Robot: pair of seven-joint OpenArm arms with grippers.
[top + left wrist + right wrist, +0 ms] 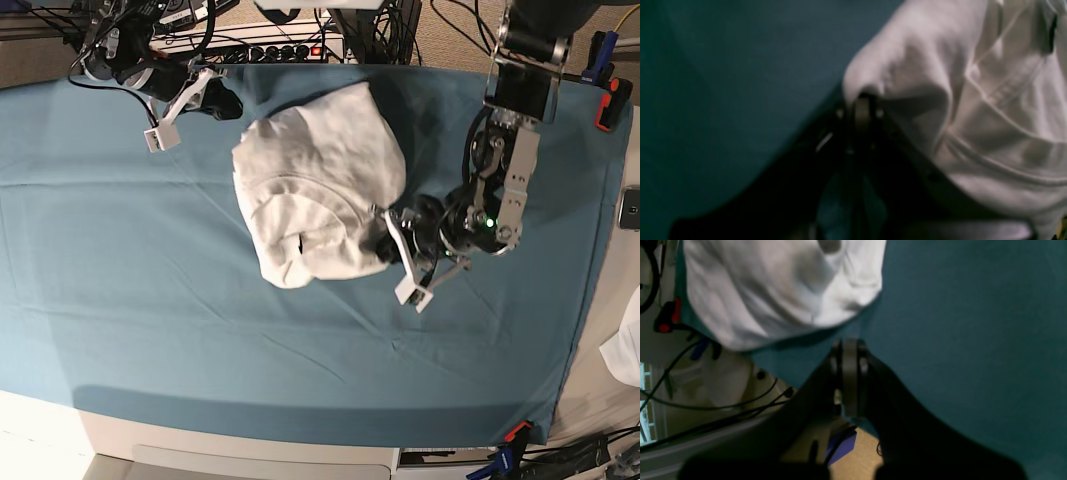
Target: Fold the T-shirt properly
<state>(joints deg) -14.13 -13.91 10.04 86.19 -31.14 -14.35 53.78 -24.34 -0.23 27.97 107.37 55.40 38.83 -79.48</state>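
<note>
Cloth fills the spot right at the tip of the left pincer (863, 100): its two jaws are pressed together on a bunched fold of the one white T-shirt (990, 100), so it is pinching the shirt. In the left wrist view the shirt sits just past the jaws and off to their right side, with a hemmed edge curving across it and soft wrinkles all over. To the left of that pincer there is only the teal table cloth (723, 83). From above, the left pincer (388, 240) touches the right edge of the T-shirt (315, 190), which lies in one crumpled heap near the middle of the teal table cloth (150, 320). The second pincer, the right one (848, 350), has its jaws pressed together too, with nothing between them. The T-shirt (773, 290) lies a little beyond its tip, up and to the left, not touching it. In the base view the right pincer (222, 103) sits just beside the top left part of the heap. Farther off, past the table edge, a few black cables (706, 403) trail across the floor. So there are two pincers, one shirt and one table cloth.
</note>
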